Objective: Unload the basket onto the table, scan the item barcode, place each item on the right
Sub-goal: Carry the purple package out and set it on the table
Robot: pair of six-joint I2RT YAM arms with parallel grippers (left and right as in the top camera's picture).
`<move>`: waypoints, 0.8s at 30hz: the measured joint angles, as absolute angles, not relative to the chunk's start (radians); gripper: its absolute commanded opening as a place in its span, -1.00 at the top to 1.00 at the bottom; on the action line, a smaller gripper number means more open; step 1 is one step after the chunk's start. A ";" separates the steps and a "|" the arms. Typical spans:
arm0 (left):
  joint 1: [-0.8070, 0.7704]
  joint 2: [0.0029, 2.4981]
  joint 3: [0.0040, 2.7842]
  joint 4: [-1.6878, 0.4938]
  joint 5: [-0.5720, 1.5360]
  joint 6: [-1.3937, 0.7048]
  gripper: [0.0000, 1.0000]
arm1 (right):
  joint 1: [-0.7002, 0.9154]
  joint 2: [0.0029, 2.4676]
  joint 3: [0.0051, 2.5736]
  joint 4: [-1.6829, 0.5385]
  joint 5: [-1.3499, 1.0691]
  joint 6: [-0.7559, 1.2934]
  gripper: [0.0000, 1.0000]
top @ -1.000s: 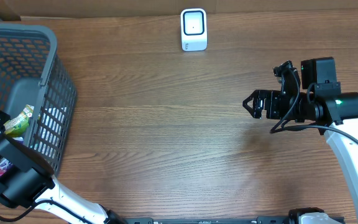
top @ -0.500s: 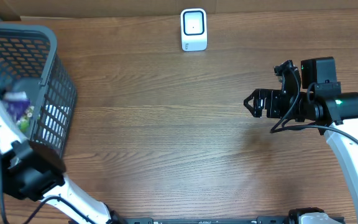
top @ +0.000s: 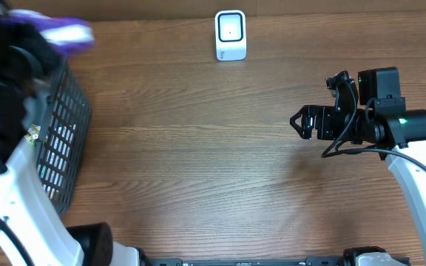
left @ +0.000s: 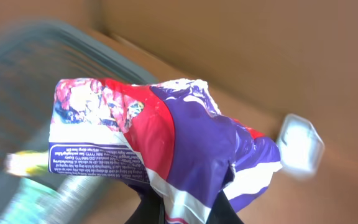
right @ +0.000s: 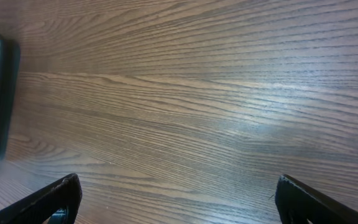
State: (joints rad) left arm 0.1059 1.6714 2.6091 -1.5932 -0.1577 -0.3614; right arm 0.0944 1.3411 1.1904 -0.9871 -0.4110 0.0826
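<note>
**Q:** Where is the item to be scanned?

**A:** A purple, red and white snack bag [left: 166, 143] fills the middle of the left wrist view. From overhead it is a purple and white blur at the top left corner of the frame, above the far rim of a grey wire basket [top: 69, 111].

**Q:** What is holding it?

**A:** The left gripper [left: 188, 206]. Its dark fingers show at the bottom edge of the wrist view, pinching the bag's lower end so that the crumpled bag stands up from them.

**Q:** And the scanner?

**A:** A small white barcode scanner [top: 231, 35] stands at the top centre of the overhead frame, on the brown wooden table [top: 198, 170], well apart from the bag.

**Q:** What about the other arm?

**A:** The right gripper [top: 302, 123] is at the middle right of the overhead frame, pointing left. Its jaws are spread wide, with nothing between them. Its wrist view shows only bare wood grain between the two fingertips [right: 61, 193] at the lower corners.
</note>
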 measured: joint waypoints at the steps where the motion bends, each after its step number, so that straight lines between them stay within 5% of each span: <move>1: 0.061 1.670 2.609 -1.629 -0.137 -0.359 0.92 | 0.094 1.341 1.190 -0.987 -0.411 0.083 -1.00; 8: -0.210 1.764 2.385 -1.648 -0.016 -0.335 0.92 | 0.094 1.341 1.190 -0.987 -0.411 0.083 -1.00; 19: -0.331 2.059 1.993 -1.508 0.107 -0.275 0.91 | 0.094 1.341 1.190 -0.987 -0.411 0.082 -1.00; 21: -0.341 2.103 1.988 -1.508 0.120 -0.260 0.48 | 0.094 1.341 1.190 -0.987 -0.411 0.082 -1.00; 22: -0.342 2.122 1.988 -1.510 0.125 -0.255 0.10 | 0.094 1.341 1.190 -0.987 -0.411 0.082 -1.00; 24: -0.347 2.145 1.988 -1.515 0.138 -0.233 -0.08 | 0.094 1.341 1.190 -0.986 -0.411 0.083 -1.00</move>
State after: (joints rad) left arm -0.3473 2.1452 1.9881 -1.5150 0.1383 -0.2325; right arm 0.0944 1.3411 1.1904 -0.9863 -0.4110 0.0826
